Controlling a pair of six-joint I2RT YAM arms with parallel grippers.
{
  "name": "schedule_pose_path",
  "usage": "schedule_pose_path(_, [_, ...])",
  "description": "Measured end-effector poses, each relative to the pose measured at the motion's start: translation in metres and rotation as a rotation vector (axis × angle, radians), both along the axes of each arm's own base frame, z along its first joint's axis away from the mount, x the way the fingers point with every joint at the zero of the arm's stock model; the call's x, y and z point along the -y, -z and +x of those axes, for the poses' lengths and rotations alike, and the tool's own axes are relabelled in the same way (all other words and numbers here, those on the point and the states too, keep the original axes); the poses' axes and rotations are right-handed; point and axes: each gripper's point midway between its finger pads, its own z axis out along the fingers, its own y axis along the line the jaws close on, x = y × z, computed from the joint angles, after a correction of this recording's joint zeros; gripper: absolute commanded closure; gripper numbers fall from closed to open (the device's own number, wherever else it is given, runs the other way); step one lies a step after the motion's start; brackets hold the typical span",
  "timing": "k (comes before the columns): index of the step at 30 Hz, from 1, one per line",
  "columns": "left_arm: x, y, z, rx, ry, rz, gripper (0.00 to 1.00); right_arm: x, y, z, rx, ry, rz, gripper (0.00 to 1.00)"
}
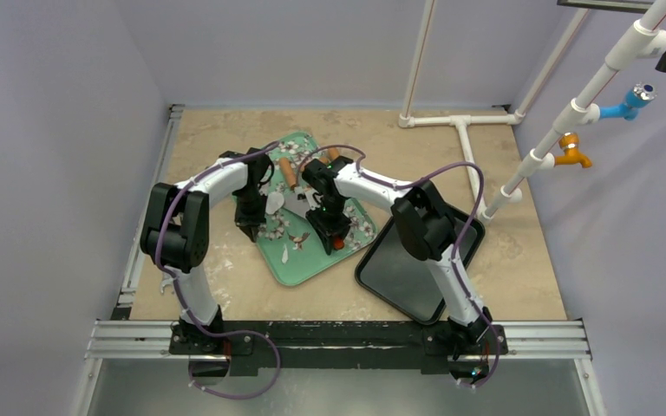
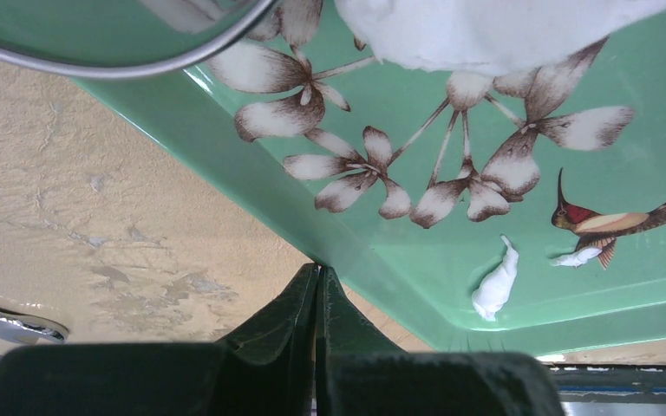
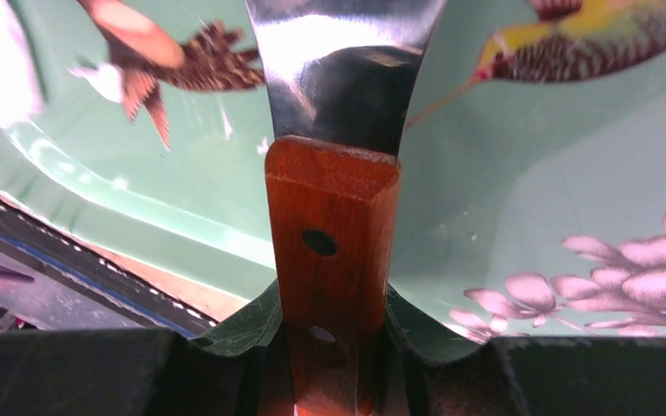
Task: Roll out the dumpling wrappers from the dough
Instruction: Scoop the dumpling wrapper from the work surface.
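Markings: the only print in view is the decoration on the green tray (image 1: 308, 264), brown-and-white flowers and hummingbirds. It is sharp in the left wrist view and partly blurred in the right wrist view. Left gripper (image 2: 318, 276): fingers pressed together with nothing between them, the tips over the beige table (image 2: 95, 217) just off the tray's left rim. Right gripper (image 3: 332, 296): clamped on the wooden handle (image 3: 332, 217) of a scraper, one finger on each side. The handle shows two dark round spots. The metal blade (image 3: 347, 61) runs out of the top of the frame, so its far edge is cut off. The dough (image 2: 486, 30) lies on the green tray ahead of the left gripper. The left wrist view shows only its lower edge, white and matte, the rest being cut by the top of the frame. In the top view it is a small white patch between the two wrists, its outline hard to make out. A small dough scrap (image 2: 496, 286) sits near the tray's near rim, beside a printed hummingbird. Ring cutter (image 2: 121, 69): only an arc of its metal rim shows, upper left in the left wrist view; whether it touches the dough cannot be told. A brown wooden piece (image 1: 288, 172) lies at the far end of the green tray, too small to identify and partly hidden by cabling. The dark tray (image 1: 399, 269) lies just beside the green one on the right, its far side hidden by the right arm.
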Motion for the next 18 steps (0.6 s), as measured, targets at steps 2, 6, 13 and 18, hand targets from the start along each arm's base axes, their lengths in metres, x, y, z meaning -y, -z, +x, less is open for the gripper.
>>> schedule_pose_path(2, [0.0,0.0,0.0,0.0,0.0,0.0,1.0,-0.008,0.0,0.004,0.015,0.014,0.024,1.0])
schedule_pose_path(6, [0.0,0.0,0.0,0.0,0.0,0.0,1.0,-0.023,-0.001,0.006,0.023,0.026,0.075,1.0])
schedule_pose_path(13, [0.0,0.0,0.0,0.0,0.0,0.0,1.0,-0.049,-0.001,0.003,0.011,0.009,0.128,1.0])
schedule_pose_path(18, [0.0,0.0,0.0,0.0,0.0,0.0,1.0,-0.056,-0.001,0.001,-0.005,0.022,0.11,1.0])
